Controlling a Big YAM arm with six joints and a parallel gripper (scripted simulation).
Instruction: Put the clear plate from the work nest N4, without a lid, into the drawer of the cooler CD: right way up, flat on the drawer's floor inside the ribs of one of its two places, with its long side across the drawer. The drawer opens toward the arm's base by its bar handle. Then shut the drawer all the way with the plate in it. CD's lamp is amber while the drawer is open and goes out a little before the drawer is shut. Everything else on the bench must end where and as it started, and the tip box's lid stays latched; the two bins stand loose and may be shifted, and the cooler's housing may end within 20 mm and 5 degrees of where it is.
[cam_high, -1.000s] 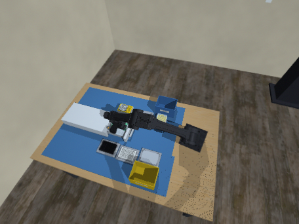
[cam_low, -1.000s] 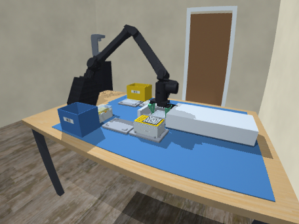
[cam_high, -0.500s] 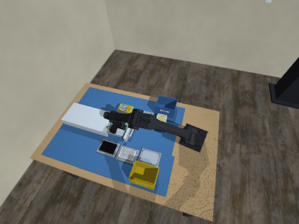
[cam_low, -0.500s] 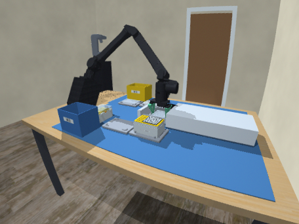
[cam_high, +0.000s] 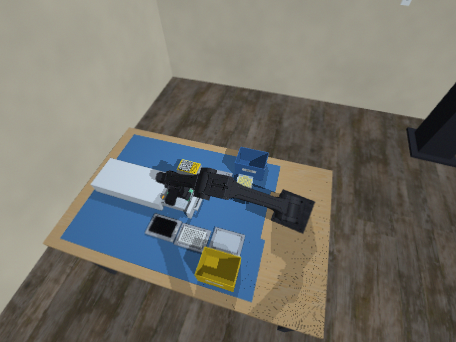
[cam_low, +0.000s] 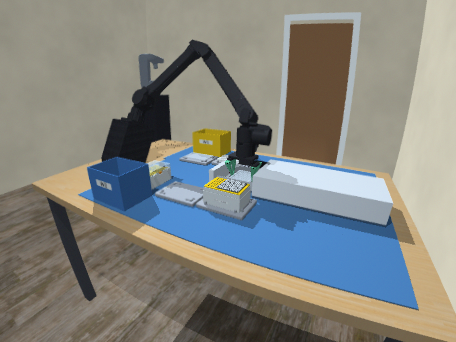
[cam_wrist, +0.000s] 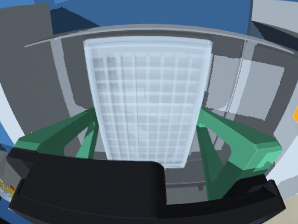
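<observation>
Between the green fingers of my end effector (cam_wrist: 148, 156) sits the clear plate (cam_wrist: 147, 99), its grid of wells facing up at the wrist camera; the fingers press on its two long sides, so the end effector is clamped on the plate. I see the plate just over the grey floor of the cooler's open drawer (cam_wrist: 229, 86), at the near end of the cooler (cam_low: 325, 189); whether it touches that floor I cannot tell. From the exterior camera the end effector (cam_low: 243, 168) points straight down, right against the cooler's end face.

Taking the cooler, a long white housing, as my landmark: the tip box (cam_low: 226, 192) with its yellow top stands just beside the cooler's drawer end, on the side nearer the exterior camera. Beyond the tip box, farther from the cooler, I see a flat grey nest (cam_low: 180, 193), a small clear box (cam_low: 160, 172) with yellowish contents, and the blue bin (cam_low: 119, 182). On the cooler's other flank, from the top camera, a row runs away from it: a black-filled nest (cam_high: 163, 227), a white well plate (cam_high: 194, 236), a pale lidded plate (cam_high: 228, 240) and the yellow bin (cam_high: 218, 269). All of it rests on a blue mat (cam_low: 310, 247) over the wooden bench (cam_low: 210, 272).
</observation>
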